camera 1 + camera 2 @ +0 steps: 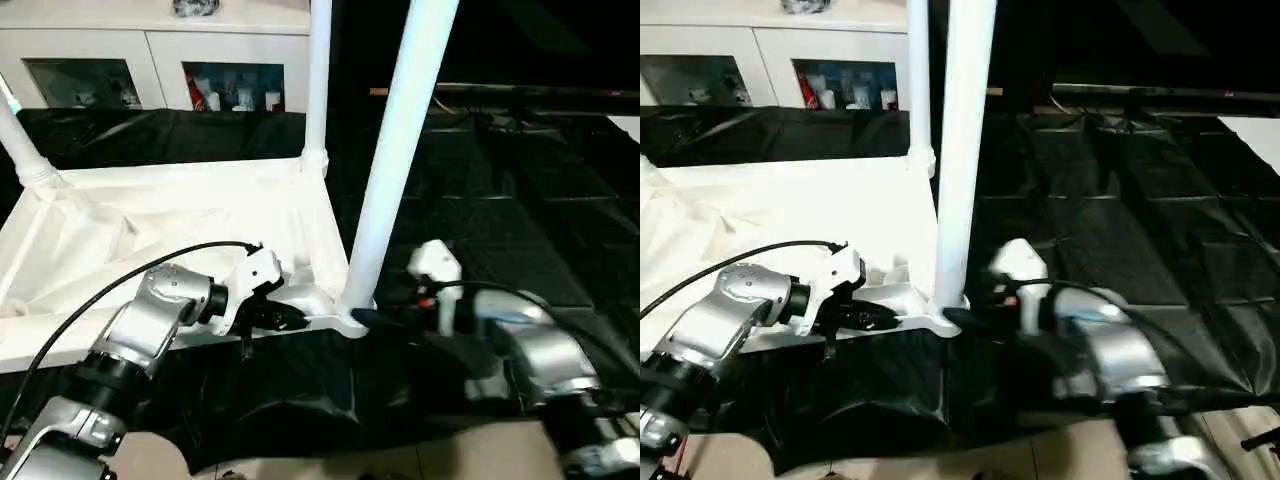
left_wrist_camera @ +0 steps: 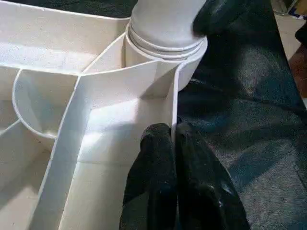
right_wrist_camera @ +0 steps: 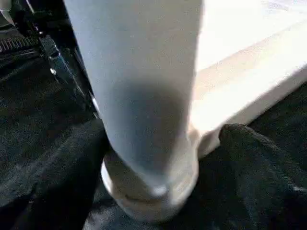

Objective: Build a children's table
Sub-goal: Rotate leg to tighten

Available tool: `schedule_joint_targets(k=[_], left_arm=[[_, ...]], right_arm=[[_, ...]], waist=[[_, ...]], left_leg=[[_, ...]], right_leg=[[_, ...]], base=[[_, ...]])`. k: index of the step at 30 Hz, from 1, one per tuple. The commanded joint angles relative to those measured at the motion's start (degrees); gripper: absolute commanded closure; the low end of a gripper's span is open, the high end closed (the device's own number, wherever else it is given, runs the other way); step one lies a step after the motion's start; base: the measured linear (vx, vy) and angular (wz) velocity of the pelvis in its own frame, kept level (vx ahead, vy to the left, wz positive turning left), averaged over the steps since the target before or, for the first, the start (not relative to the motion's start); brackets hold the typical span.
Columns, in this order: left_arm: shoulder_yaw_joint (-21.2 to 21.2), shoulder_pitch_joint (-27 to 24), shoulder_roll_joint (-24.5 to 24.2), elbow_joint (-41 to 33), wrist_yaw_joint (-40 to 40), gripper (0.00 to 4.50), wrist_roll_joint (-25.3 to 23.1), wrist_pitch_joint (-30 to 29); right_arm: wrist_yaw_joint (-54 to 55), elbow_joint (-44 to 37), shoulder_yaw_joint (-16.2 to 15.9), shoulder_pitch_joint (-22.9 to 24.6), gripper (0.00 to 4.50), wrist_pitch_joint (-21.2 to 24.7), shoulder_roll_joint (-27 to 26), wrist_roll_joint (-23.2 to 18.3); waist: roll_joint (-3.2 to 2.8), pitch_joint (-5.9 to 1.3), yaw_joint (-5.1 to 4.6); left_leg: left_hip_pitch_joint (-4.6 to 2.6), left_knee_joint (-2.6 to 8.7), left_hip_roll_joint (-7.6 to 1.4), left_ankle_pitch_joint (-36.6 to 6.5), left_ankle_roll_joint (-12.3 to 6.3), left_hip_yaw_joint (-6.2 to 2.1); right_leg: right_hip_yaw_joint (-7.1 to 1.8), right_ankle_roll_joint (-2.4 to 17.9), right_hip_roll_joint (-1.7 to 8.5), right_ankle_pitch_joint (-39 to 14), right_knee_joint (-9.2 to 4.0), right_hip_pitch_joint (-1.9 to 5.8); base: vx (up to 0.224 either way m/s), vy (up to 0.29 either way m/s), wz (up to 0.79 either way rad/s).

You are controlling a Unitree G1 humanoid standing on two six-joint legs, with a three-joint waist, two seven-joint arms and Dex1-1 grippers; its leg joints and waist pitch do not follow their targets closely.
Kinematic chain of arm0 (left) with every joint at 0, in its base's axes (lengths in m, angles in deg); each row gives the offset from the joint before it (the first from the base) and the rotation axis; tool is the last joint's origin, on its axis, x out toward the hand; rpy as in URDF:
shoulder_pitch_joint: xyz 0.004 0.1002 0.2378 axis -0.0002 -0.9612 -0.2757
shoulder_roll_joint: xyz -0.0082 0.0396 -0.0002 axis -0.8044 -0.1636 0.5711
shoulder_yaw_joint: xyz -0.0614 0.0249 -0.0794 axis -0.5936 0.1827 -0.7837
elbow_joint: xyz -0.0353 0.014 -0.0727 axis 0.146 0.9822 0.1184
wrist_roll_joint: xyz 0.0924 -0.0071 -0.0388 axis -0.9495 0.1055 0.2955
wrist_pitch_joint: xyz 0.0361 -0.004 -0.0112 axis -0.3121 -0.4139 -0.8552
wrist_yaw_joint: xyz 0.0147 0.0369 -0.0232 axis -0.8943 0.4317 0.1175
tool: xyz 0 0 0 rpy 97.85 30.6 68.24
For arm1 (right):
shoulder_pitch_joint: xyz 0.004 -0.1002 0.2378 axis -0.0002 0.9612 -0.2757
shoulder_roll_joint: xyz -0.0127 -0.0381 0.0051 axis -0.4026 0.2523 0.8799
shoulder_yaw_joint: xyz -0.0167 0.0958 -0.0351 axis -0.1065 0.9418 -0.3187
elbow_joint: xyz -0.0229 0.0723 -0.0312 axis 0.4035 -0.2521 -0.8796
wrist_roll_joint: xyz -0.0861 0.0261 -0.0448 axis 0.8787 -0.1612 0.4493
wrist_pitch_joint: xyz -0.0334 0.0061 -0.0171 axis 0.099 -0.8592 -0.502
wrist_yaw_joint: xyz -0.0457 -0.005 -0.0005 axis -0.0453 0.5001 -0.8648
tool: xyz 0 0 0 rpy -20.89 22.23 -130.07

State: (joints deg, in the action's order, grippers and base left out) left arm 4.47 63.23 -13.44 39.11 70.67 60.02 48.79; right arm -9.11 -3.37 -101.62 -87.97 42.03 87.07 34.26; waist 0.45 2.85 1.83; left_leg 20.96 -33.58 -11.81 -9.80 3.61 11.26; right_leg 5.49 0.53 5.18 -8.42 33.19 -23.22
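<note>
White leg (image 1: 395, 160) stands upright in the near corner socket of the inverted tabletop (image 1: 180, 215) on the desk. Your right gripper (image 1: 375, 320), spread wide, flanks its base; left gripper (image 2: 175, 167) pinches the rim.

White glass-doored cabinet (image 1: 160, 60), black sheet (image 1: 520, 230)

Head views overlook tabletop (image 1: 180, 210); wrist views crowd one leg (image 3: 144, 96).

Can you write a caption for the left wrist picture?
Shut left gripper pinches the upturned tabletop's rim beside a fitted leg.
</note>
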Motion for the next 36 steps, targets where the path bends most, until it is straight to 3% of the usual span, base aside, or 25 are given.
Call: schedule_joint_targets(k=[1, 4, 7, 15, 20, 22, 27, 30, 33, 34, 35, 36], left_arm=[[1.1, -1.8, -1.2, -0.5, 0.3, 4.5, -0.5, -2.2], [1.3, -2.5, -1.8, -1.8, 0.1, 4.5, -0.2, -3.2], [1.2, -2.7, -2.1, -2.2, -0.1, 4.5, -0.2, -3.6], [0.4, -3.3, -1.9, -2.4, -2.6, 4.5, -0.8, -3.7], [-2.8, 0.7, 3.7, 3.6, -13.8, 4.5, -2.0, -3.8], [-3.5, 2.5, 6.0, 5.6, -17.3, 4.5, -2.2, -3.8], [-4.7, 7.4, 12.2, 11.2, -25.6, 4.5, -2.7, -3.7], [-4.4, 9.5, 14.8, 14.2, -28.0, 4.5, -3.2, -2.2], [-3.8, 10.4, 15.9, 15.8, -28.2, 4.5, -3.6, -0.8], [-3.2, 10.7, 16.1, 16.5, -27.5, 4.5, -3.9, 0.2], [-2.8, 10.7, 15.9, 16.6, -26.5, 4.5, -4.0, 1.0], [-2.5, 10.6, 15.8, 16.6, -25.8, 4.5, -4.0, 1.6]], right_arm=[[-0.3, 1.7, 0.2, -1.8, 0.81, -1.2, 0.2, 0.4], [-2.2, 3.7, -0.6, -2.7, 0.87, -2.1, -0.3, 0.8], [-3.0, 5.0, -1.1, -3.3, 1.25, -2.7, -0.6, 1.2], [-4.5, 8.9, -2.5, -4.9, 1.92, -4.8, -1.4, 2.4], [3.3, 13.9, -1.3, -5.8, 2.39, -5.2, -6.2, 3.0], [8.8, 16.8, -0.3, -6.5, 2.44, -5.3, -8.8, 3.6], [24.8, 25.7, 3.6, -10.3, 2.52, -4.2, -16.1, 4.0], [33.5, 29.9, 6.0, -13.2, 2.53, -3.7, -19.8, 4.1], [35.6, 31.9, 5.6, -14.9, 2.53, -6.2, -21.4, 6.0], [33.5, 32.1, 5.0, -15.5, 2.53, -8.2, -21.8, 6.4], [31.4, 31.8, 5.5, -15.8, 2.53, -8.5, -21.9, 5.5], [30.1, 31.6, 6.0, -16.0, 2.18, -8.4, -22.0, 4.7]], waist=[[0.05, -3.63, 0.57], [0.3, -3.66, 0.66], [0.31, -3.52, 0.67], [0.47, -3.49, 0.66], [1.03, -3.1, 0.45], [1.13, -3.04, 0.35], [1.02, -2.98, -0.18], [0.72, -2.88, -0.57], [0.09, -2.9, -0.95], [-0.07, -2.91, -1.17], [-0.12, -2.79, -1.14], [0.15, -2.83, -1.22]], left_leg=[[-0.7, 4.21, -1.78, -16.3, -1.11, -1.1], [-0.54, 4.19, -1.72, -15.6, -1.46, -1.04], [-0.59, 4.16, -1.67, -15.7, -1.75, -1.01], [-0.83, 4.37, -1.78, -18.0, -0.63, -1.16], [-1.29, 4.27, -1.48, -21.9, 0.35, -1.31], [-1.64, 4.17, -1.3, -23.0, 0.88, -1.51], [-1.67, 4.02, -1.02, -24.8, 1.5, -1.9], [-2.15, 3.78, -0.86, -27.7, 1.76, -2.26], [-2.49, 3.94, -1.02, -30.5, 2.05, -2.69], [-2.25, 4.48, -1.45, -32.2, 1.98, -3.06], [-2.41, 4.58, -1.48, -32.8, 2.0, -3.11], [-2.7, 4.48, -1.38, -33.2, 1.84, -3.03]], right_leg=[[-2.89, 11.6, 3.29, -18.7, -3.46, 2.56], [-2.9, 11.9, 3.33, -17.5, -3.27, 2.83], [-2.89, 11.6, 3.33, -19.2, -3.49, 2.67], [-2.93, 10.7, 3.27, -21.1, -3.69, 2.47], [-2.67, 7.9, 3.52, -30.1, -4.83, 1.94], [-2.34, 6.2, 3.56, -34.0, -5.4, 1.66], [-1.5, 4.1, 3.52, -37.9, -6.18, 1.53], [-0.59, 2.2, 3.62, -40.8, -7.13, 1.17], [0.28, 1.6, 3.5, -40.0, -7.6, 1.37], [0.58, 2.2, 3.57, -36.7, -7.55, 1.95], [0.67, 2.4, 3.56, -36.2, -7.63, 1.89], [0.61, 2.7, 3.65, -35.9, -7.71, 1.78]], base=[[0.0, 0.0, 0.0], [0.0, 0.0, 0.0], [0.0, 0.0, 0.0], [0.0, 0.0, 0.0], [0.0, 0.0, 0.0], [0.0, 0.0, 0.0], [0.0, 0.0, 0.0], [0.0, 0.0, 0.0], [0.0, 0.0, 0.0], [0.0, 0.0, 0.0], [0.0, 0.0, 0.0], [0.0, 0.0, 0.0]])
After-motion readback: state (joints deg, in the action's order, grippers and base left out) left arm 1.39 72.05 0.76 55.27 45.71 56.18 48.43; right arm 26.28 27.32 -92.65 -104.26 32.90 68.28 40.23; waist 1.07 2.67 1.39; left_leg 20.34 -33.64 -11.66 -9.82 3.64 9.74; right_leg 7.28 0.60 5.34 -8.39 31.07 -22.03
